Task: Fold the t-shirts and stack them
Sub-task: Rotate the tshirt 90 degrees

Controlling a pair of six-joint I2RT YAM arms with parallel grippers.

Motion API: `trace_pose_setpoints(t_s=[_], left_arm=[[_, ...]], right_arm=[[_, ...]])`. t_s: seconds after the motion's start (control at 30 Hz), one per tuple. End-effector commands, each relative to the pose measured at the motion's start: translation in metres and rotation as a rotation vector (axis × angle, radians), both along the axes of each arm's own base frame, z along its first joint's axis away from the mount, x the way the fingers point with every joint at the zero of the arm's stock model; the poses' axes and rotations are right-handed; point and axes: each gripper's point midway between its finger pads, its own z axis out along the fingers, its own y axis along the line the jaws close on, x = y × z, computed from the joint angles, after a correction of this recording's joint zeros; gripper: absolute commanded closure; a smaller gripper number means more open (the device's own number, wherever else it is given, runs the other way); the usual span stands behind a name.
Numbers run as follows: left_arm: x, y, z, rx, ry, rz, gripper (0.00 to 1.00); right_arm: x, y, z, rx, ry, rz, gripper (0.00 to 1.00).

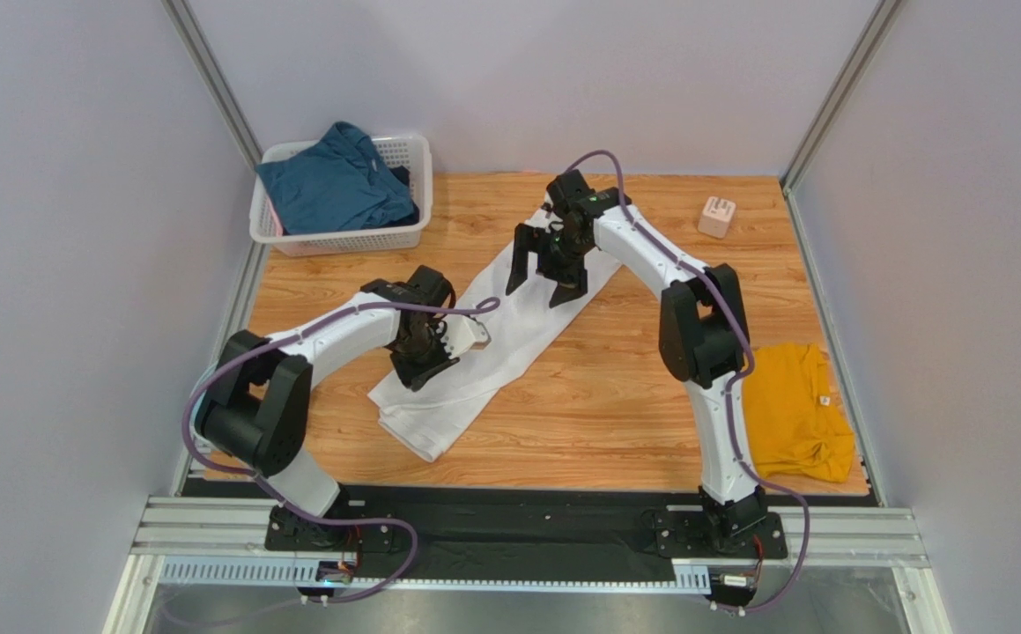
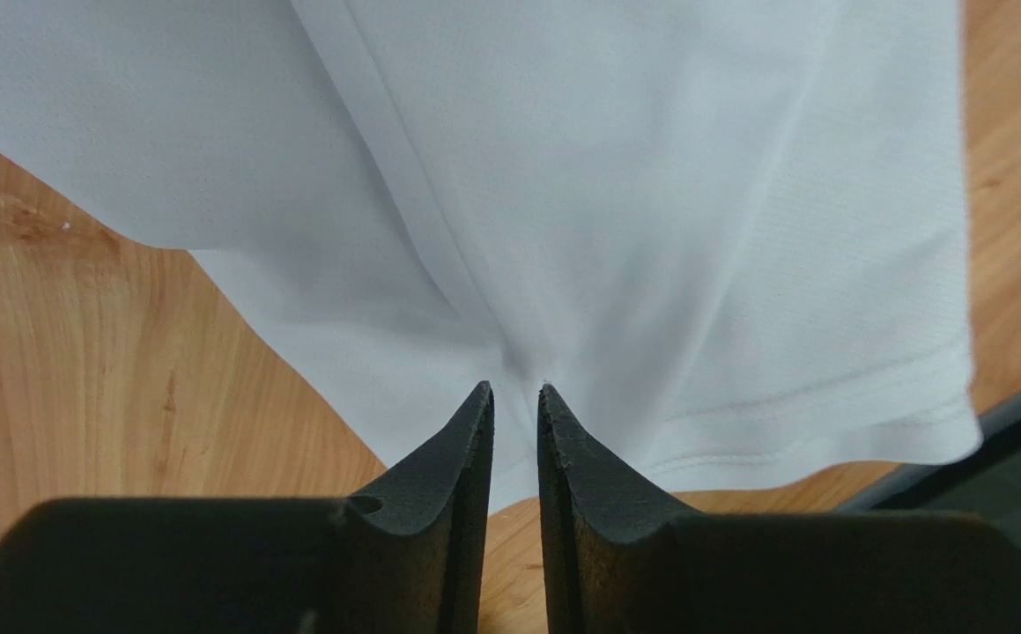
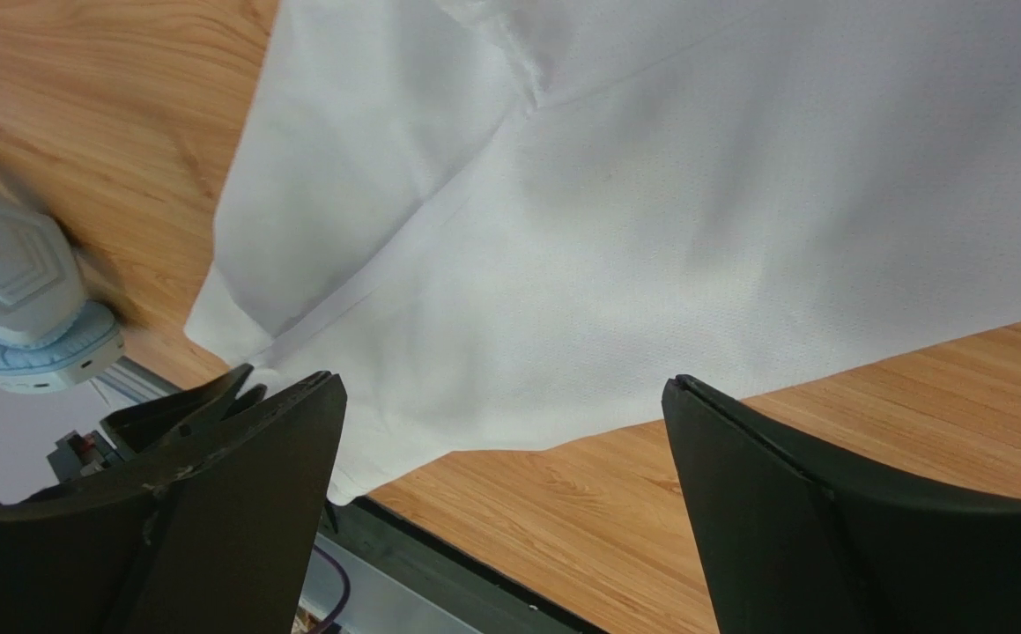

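**Left tool (image 2: 514,390) nearly closed above the white shirt (image 1: 456,396), right tool (image 1: 545,280) spread wide**

The left tool is moving over the near left part of the white shirt, its fingers almost together, gripping nothing. The right tool is hanging over the shirt's far end with its fingers spread wide, gripping nothing. The white shirt is lying as a long, narrow strip slanting across the middle of the bench (image 1: 608,396), from near left to far centre. The yellow shirt (image 1: 793,410) is lying rumpled on the bench at the near right, well apart. The teal shirt (image 1: 337,178) is sitting in the basket (image 1: 343,241) at the far left corner.
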Motion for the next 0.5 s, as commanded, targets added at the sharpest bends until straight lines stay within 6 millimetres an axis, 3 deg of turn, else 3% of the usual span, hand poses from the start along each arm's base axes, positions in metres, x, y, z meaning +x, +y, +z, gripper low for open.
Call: trace_pose_setpoints(t_s=[0.0,0.17,0.47], left_arm=[[0.032,0.008,-0.009,0.088,-0.112,-0.025,0.76],[0.036,0.015,-0.027,0.139,-0.12,-0.052,0.77],[0.015,0.008,-0.047,0.214,-0.106,-0.185,0.78]], right_arm=[[0.009,-0.014,-0.022,-0.076,0.019,-0.04,0.02],[0.021,-0.026,-0.044,-0.105,0.064,-0.074,0.02],[0.055,-0.067,-0.079,-0.057,0.18,-0.191,0.03]])
